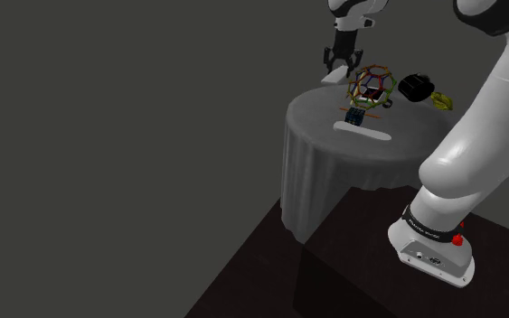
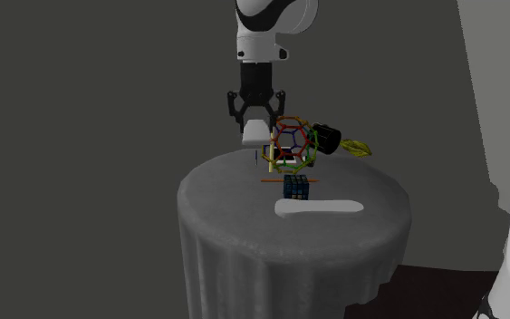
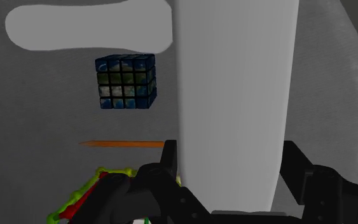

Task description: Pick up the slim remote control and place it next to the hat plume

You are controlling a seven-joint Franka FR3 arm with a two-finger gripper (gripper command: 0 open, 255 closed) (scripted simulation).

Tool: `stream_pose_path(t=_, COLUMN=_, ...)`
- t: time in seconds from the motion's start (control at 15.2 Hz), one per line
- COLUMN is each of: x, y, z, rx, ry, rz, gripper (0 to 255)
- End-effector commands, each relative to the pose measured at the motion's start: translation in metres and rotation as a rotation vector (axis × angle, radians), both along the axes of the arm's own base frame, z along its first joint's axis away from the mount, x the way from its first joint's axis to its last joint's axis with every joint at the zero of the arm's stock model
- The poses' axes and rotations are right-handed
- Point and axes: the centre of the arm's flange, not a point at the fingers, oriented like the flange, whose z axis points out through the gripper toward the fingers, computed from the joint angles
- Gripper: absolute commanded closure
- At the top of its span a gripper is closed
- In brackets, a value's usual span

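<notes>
Pale grey, the slim remote control (image 3: 234, 95) is clamped between the black fingers of the gripper (image 2: 255, 120), above the draped round table (image 2: 235, 231) and apart from the yellow hat plume (image 2: 319, 208) lying on it. What sits inside the coloured wire ball (image 2: 291, 145) is hard to make out.

Everything is looking dim and grey. Soft light is landing on the table (image 2: 216, 195) top; its sides are looking darker.
</notes>
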Motion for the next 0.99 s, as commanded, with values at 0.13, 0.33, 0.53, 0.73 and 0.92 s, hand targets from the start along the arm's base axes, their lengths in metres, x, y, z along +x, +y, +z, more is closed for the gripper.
stream_pose_path(t=0.13, x=-0.052, y=-0.018, z=0.0, rx=0.0, ry=0.0, rz=0.001, gripper=255)
stream_pose_path(t=0.33, x=-0.089, y=-0.031, z=0.0, rx=0.0, ry=0.0, rz=0.001, gripper=255)
stream_pose_path(t=0.53, x=-0.127, y=-0.045, z=0.001, rx=0.0, ry=0.0, rz=0.001, gripper=255)
stream_pose_path(t=0.73, x=-0.164, y=-0.058, z=0.001, rx=0.0, ry=0.0, rz=0.001, gripper=255)
stream_pose_path(t=0.92, x=-0.201, y=-0.071, z=0.001, rx=0.0, ry=0.0, rz=0.001, gripper=255)
